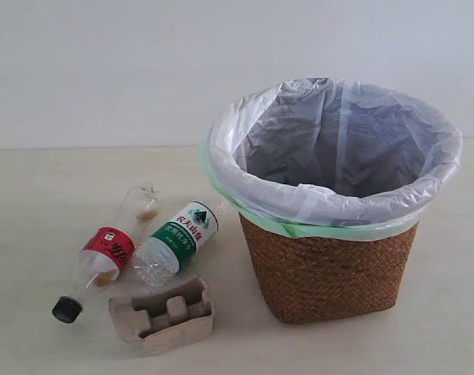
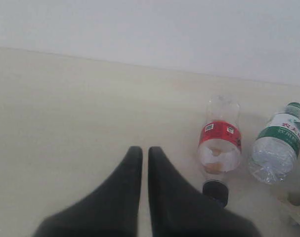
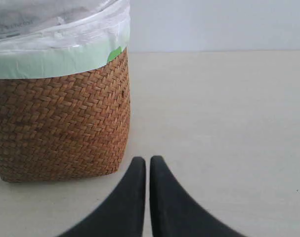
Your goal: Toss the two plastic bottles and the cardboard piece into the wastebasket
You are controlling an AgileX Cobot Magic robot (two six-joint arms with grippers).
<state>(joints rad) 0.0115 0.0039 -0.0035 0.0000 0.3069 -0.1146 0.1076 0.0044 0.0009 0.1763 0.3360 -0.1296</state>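
The red-label bottle (image 1: 104, 254) with its black cap lies on the table at the left, next to the green-label bottle (image 1: 176, 242). In front of them rests the beige cardboard piece (image 1: 163, 311). To their right stands the wicker wastebasket (image 1: 334, 266) with its white bag. No gripper shows in the exterior view. My left gripper (image 2: 145, 149) is shut and empty, beside the red-label bottle (image 2: 220, 143) and apart from it; the green-label bottle (image 2: 278, 145) lies beyond. My right gripper (image 3: 147, 159) is shut and empty, close to the wastebasket (image 3: 61, 123).
A pale table (image 1: 33, 195) carries everything, with a white wall behind. A corner of the cardboard piece (image 2: 299, 213) shows at the edge of the left wrist view.
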